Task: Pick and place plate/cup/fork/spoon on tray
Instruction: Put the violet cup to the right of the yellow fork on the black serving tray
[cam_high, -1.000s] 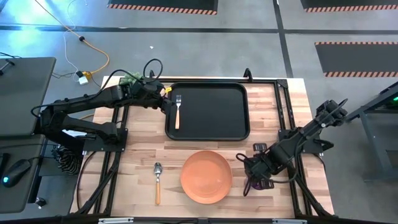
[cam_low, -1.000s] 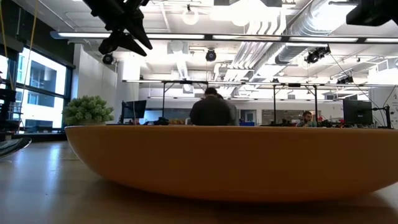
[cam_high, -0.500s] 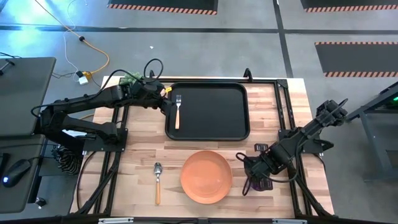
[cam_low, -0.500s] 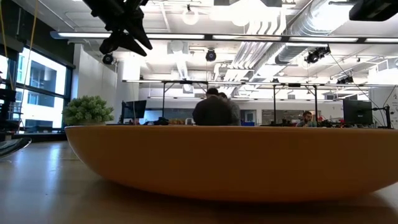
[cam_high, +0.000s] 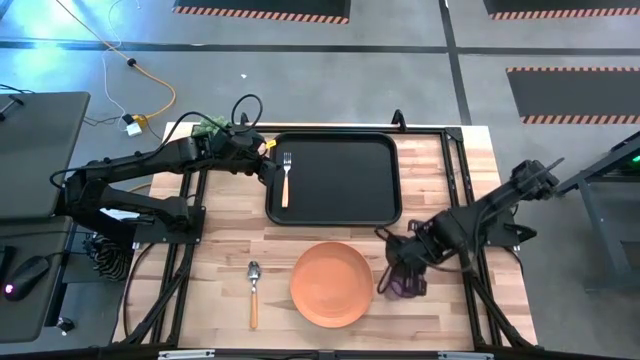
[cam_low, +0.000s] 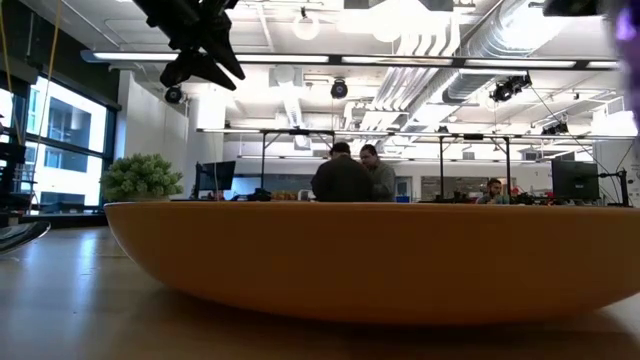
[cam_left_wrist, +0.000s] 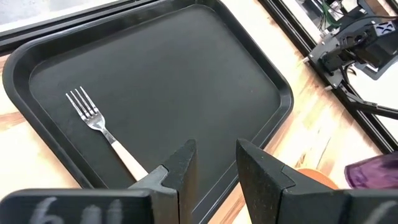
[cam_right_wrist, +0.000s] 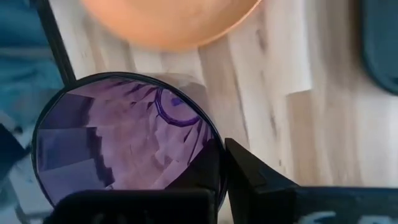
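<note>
The purple cup (cam_high: 404, 283) hangs just right of the orange plate (cam_high: 332, 283), with my right gripper (cam_high: 398, 268) shut on its rim; in the low view it shows as a purple blur (cam_low: 626, 30) high at the right. The fork (cam_high: 286, 178) lies flat along the left side of the black tray (cam_high: 345, 205). The spoon (cam_high: 254, 291) lies on the table left of the plate. My left gripper (cam_left_wrist: 214, 163) hovers open over the tray's left rim, beside the fork's handle (cam_left_wrist: 130, 163), with nothing between its fingers. My right gripper pinches the cup's rim (cam_right_wrist: 219, 149), with one finger (cam_right_wrist: 202, 174) inside the cup and the other (cam_right_wrist: 252, 177) outside its wall. The fingers come from above, pointing steeply down. The cup hangs mouth up, clear of the table.
The tray's floor (cam_left_wrist: 186, 74) right of the fork is bare. A black metal frame (cam_high: 455, 170) runs along the table's right side. Bare wood lies between plate and tray. People sit in the room beyond the table (cam_low: 345, 180).
My right gripper has risen and shifted toward the table's left, nearer the plate, rolling its wrist. The cup has come with it, up off the table, and now shows high at the right in the low view.
</note>
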